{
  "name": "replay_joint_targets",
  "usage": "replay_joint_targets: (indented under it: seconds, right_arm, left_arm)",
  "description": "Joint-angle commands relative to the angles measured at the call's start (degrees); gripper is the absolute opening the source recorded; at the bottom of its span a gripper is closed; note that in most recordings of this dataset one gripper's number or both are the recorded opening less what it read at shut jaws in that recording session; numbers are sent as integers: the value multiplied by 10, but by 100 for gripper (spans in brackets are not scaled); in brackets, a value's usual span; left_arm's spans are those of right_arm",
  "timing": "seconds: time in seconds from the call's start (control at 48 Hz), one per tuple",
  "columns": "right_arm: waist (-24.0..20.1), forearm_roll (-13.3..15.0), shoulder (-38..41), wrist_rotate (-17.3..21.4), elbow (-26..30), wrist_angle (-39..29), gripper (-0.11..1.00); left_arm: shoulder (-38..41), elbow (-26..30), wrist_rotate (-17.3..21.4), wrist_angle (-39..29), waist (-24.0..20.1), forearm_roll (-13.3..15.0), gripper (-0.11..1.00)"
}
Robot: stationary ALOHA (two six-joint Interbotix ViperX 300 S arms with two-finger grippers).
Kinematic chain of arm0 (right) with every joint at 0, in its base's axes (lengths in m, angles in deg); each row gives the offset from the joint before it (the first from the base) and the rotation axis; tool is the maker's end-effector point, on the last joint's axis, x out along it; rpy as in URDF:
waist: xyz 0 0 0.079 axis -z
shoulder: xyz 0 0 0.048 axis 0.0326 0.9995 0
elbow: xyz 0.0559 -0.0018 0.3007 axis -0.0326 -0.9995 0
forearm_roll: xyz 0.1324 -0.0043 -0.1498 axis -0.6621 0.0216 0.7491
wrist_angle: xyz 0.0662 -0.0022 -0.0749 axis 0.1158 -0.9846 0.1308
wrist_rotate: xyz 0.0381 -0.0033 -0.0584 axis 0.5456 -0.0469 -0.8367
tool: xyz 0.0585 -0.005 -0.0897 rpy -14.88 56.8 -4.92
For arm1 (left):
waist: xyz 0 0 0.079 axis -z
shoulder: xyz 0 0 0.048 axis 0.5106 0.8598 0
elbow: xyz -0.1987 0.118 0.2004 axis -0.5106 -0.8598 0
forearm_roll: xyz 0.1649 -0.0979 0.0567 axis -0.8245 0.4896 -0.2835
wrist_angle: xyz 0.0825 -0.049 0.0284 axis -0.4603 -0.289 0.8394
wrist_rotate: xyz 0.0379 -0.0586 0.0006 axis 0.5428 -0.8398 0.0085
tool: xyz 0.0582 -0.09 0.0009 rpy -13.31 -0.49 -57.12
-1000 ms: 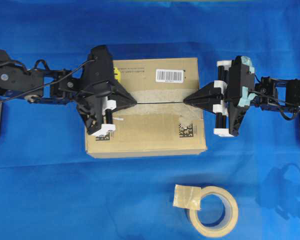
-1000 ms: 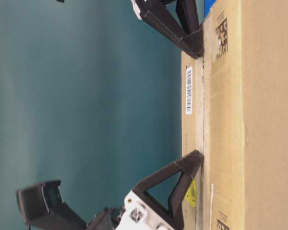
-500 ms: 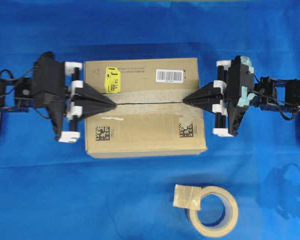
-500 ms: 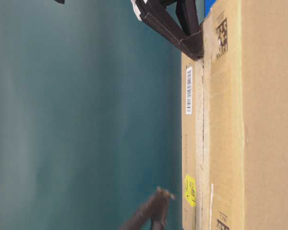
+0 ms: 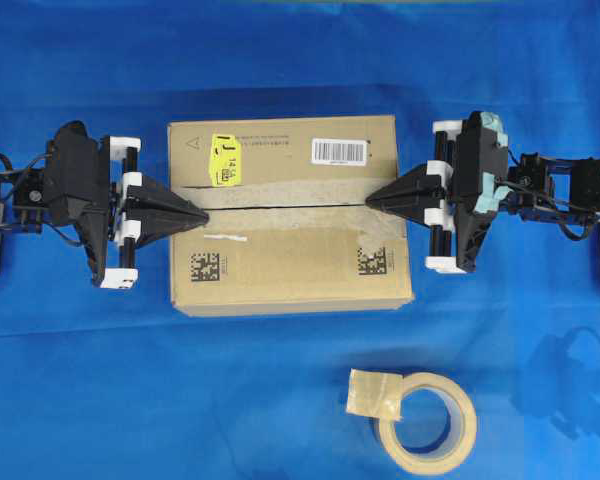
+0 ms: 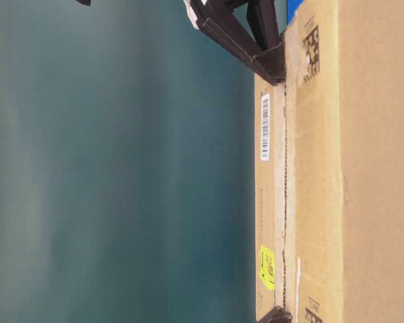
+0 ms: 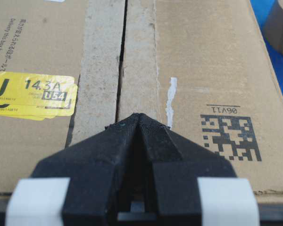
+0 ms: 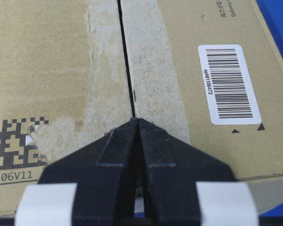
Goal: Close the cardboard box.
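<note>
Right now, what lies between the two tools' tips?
In the overhead view, only the cardboard box top: its closed centre seam runs from the left tool to the right tool.

The overhead camera looks straight down; the table-level view, turned sideways, skims the cardboard box (image 5: 290,215) top. Both wrist cameras peer closely past closed fingertips (image 7: 137,123) at its seam.

Even, bright overhead light; soft shadows on the blue cloth (image 5: 280,400) at lower right. Table-level view lies sideways, teal backdrop (image 6: 121,168) blurred. Wrist views sharp on the box (image 7: 217,70), near fingers (image 7: 108,174) dark.
</note>
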Motion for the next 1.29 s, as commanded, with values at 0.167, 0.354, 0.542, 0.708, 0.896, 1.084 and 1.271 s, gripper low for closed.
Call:
replay_joint_targets:
  seconds: [0.167,0.354,0.542,0.708,0.896,1.084,1.271]
  right_arm:
    - [6,-3,-2,0,6,-3,0]
    - [6,-3,-2,0,6,-3,0]
    - [6,-3,-2,0,5,-4,0]
    - [6,-3,-2,0,6,-4,0]
    - [6,-2,-2,0,5,-4,0]
    - [6,-3,-2,0,5,-4,0]
    - [6,-3,-2,0,6,-4,0]
  left_arm:
    - [12,-9,1,31,-15,2,0]
    - [9,-21,3,62,-19,2,0]
    - [13,-24,3,64,-27,2,0]
    - [16,-24,4,65,-36,3,0]
    - [18,-24,4,65,-37,2,0]
    - [18,-22,4,65,-37,2,0]
    - [19,-24,4,65,-37,2,0]
